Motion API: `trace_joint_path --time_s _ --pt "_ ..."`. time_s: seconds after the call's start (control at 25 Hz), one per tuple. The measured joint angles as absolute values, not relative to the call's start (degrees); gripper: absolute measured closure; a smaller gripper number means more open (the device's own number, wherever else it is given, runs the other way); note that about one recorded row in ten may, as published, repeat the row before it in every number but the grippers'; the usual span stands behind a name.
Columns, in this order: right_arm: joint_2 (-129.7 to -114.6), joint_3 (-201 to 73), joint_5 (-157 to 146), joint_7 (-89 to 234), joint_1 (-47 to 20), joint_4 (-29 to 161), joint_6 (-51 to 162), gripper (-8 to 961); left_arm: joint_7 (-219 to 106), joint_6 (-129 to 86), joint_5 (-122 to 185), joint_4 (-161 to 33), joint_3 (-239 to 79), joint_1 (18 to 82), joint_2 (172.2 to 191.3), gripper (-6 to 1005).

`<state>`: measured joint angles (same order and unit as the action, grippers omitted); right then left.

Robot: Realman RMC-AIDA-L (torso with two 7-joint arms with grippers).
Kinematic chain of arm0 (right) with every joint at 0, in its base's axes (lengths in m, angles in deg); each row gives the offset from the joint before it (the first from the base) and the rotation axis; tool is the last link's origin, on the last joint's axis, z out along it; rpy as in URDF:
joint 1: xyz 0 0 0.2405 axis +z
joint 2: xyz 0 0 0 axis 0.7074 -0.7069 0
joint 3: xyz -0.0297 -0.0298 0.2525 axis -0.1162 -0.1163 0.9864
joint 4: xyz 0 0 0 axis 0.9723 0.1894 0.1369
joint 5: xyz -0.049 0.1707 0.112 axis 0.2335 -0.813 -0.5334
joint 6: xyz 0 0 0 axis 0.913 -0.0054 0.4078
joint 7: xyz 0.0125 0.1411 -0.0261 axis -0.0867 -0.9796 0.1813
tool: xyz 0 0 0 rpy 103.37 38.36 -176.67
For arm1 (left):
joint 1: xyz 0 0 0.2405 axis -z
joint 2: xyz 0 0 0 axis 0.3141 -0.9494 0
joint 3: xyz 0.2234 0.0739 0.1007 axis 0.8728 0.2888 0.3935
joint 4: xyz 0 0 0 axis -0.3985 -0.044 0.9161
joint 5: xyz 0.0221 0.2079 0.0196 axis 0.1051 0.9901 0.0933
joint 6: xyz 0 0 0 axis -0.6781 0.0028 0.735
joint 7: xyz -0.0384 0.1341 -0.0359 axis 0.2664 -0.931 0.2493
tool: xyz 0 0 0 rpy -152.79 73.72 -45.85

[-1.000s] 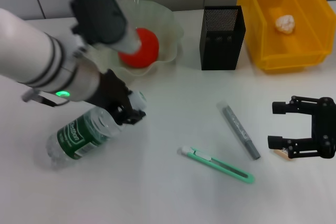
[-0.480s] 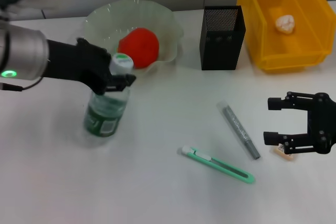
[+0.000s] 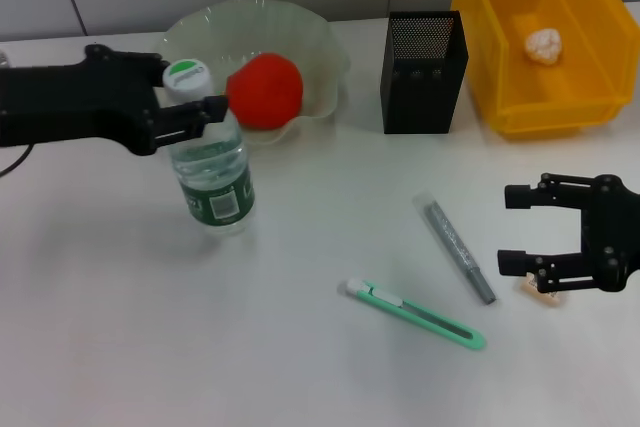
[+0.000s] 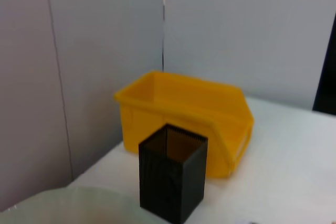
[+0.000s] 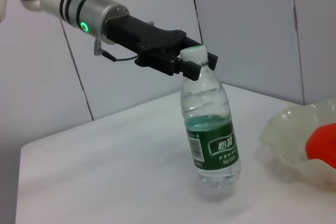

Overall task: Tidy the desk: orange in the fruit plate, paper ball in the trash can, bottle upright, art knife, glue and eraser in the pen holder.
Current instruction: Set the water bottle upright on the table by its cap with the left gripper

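The bottle is now held upright just above the desk; one second ago it was lying on its side and half a second ago it was already raised but further from the fruit plate. The left gripper is still clenched around the neck just under the white cap, which the right wrist view confirms, so the bottle is upright but not yet released. I judge the "bottle upright" step as almost finished: it needs only that the bottle is set down and the fingers open and draw back without tipping it.

Just beyond the left gripper, the orange already lies in the fruit plate. Far from it, the paper ball sits in the yellow trash can.

The right gripper hangs with its fingers spread, just over the small eraser. Beside it lies the glue, and a little further the art knife. The pen holder is well apart, beyond them.
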<state>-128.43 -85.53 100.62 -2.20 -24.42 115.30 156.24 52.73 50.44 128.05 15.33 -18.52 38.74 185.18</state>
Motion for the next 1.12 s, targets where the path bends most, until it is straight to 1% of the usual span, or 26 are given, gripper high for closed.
trace_joint_path --time_s 0.08,0.16,0.36,0.72,1.12 --pt "-128.44 -85.55 100.59 -2.27 -24.21 115.11 156.26 114 51.97 50.4 127.16 14.99 -18.64 38.25 185.2 550" --pt "-128.45 -85.55 100.56 -2.28 -24.0 114.84 156.3 114 46.38 50.05 120.95 12.68 -19.44 35.34 185.23 550" --pt "-128.46 -85.55 100.54 -2.15 -23.62 114.1 156.36 114 38.51 49.81 113.39 6.48 -21.62 32.62 185.27 551" --pt "-128.47 -85.55 100.45 -1.28 -22.91 112.21 156.22 115 26.95 49.71 108.52 -6.22 -23.37 32.38 185.43 551" --pt "-128.46 -85.54 100.45 -0.8 -22.51 111.52 155.87 115 22.45 48.38 107.98 -9.37 -22.88 32.26 185.51 550"
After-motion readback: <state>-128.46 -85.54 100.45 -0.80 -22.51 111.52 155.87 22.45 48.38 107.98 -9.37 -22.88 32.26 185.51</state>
